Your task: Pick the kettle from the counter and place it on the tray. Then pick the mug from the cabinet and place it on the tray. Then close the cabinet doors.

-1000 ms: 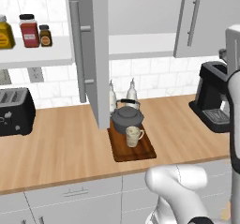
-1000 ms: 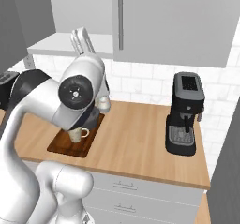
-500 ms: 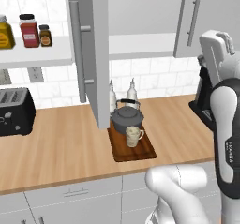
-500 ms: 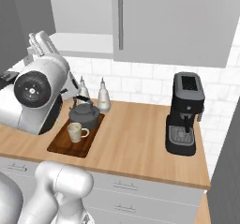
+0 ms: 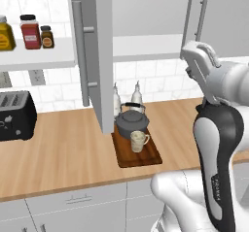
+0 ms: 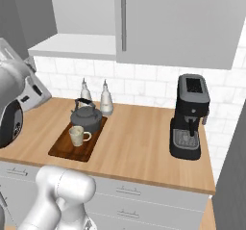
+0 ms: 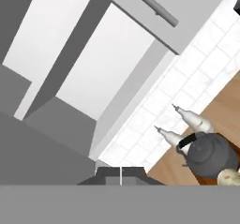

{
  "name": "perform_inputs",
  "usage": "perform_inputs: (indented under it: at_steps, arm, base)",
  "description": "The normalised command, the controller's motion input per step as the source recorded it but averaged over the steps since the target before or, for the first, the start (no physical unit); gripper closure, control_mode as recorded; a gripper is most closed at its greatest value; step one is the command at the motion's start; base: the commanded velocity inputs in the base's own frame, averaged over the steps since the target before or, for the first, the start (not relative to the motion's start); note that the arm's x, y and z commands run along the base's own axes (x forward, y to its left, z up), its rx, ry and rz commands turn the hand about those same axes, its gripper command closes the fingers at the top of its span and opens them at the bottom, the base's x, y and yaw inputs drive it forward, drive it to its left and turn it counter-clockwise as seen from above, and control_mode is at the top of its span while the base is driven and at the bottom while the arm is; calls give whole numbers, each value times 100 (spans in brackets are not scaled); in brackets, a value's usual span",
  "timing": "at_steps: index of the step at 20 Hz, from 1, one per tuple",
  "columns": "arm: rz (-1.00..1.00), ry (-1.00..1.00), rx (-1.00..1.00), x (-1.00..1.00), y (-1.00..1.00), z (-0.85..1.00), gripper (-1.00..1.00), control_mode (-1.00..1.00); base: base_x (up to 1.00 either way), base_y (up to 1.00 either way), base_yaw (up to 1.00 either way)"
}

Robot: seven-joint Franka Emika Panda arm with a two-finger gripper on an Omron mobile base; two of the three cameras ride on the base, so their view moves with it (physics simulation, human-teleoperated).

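The dark grey kettle [image 5: 131, 123] and the cream mug [image 5: 138, 141] both stand on the dark brown tray [image 5: 146, 157] on the wooden counter [image 5: 63, 153]. Above them the grey cabinet [image 5: 146, 12] is open, its white shelf [image 5: 146, 46] bare. The left door [image 5: 99, 56] swings out over the counter. The right door [image 5: 216, 12] is closed. My gripper [image 7: 120, 174] is raised in front of the counter, well out from the cabinet, with its fingertips together and nothing between them. In the hand view the kettle [image 7: 213, 155] sits at the lower right.
Two white bottles [image 5: 137, 94] stand behind the tray. A black toaster [image 5: 14, 115] is at the far left under a white shelf of jars [image 5: 30, 32]. A black coffee machine [image 6: 190, 118] stands on the counter's right part.
My arm has swung: the hand came in from the right edge of the left base view. Kettle, mug, tray and doors have not moved.
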Motion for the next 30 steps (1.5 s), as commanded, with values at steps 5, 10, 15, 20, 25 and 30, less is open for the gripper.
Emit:
perform_inputs:
  at_steps: [5, 10, 15, 20, 25, 30]
  arm:
    - [-4, 6, -4, -47, 42, 0, 100, -100]
    - [-7, 12, -5, -32, 47, -7, 100, -100]
    - [-5, 5, -1, -24, 38, -2, 100, -100]
    - [-4, 1, 0, -19, 35, -11, 100, -100]
    - [-4, -3, 0, -12, 38, -28, 100, -100]
    - [-4, -11, 0, -18, 33, -32, 100, -100]
  base:
    - [0, 0, 0]
    - [0, 0, 0]
    - [0, 0, 0]
    - [0, 0, 0]
    - [0, 0, 0]
    - [0, 0, 0]
